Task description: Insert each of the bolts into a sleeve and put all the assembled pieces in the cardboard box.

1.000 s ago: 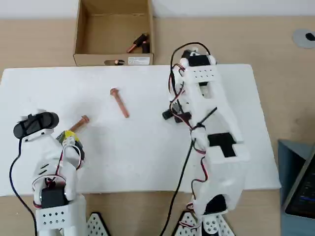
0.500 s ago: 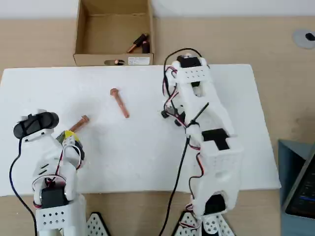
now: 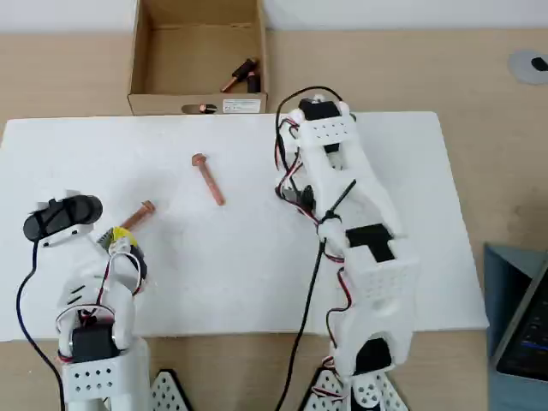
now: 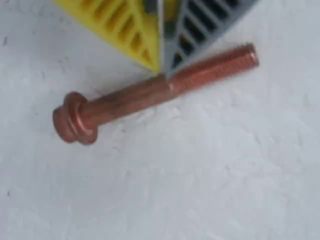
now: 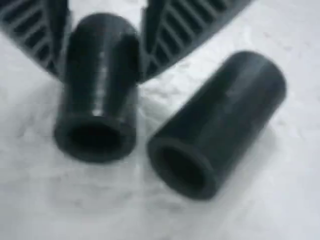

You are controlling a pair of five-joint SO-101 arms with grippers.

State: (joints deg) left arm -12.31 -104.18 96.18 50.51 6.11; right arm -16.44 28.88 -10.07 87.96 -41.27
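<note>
Seen from above, the cardboard box (image 3: 163,104) stands at 11 o'clock, beyond the white mat (image 3: 240,265). Assembled pieces (image 3: 241,75) lie in the box's 4 o'clock corner. The free bolt (image 3: 208,179) lies slanted on the mat, toward 11 o'clock from its centre. The near bolt (image 3: 137,214) lies at 9 o'clock, one end just beside the left gripper (image 3: 120,237). The right arm (image 3: 351,214) stretches from 6 o'clock up across the mat.

The left wrist view shows the near bolt flat on the mat. The yellow and grey fingers (image 4: 115,25) are clenched against each other, and their tips meet at the bolt's shank.

In the right wrist view, the right gripper (image 5: 105,70) grasps the held sleeve (image 5: 97,125) between its dark fingers (image 5: 35,30). The loose sleeve (image 5: 220,125) lies just beside it on the mat.
</note>
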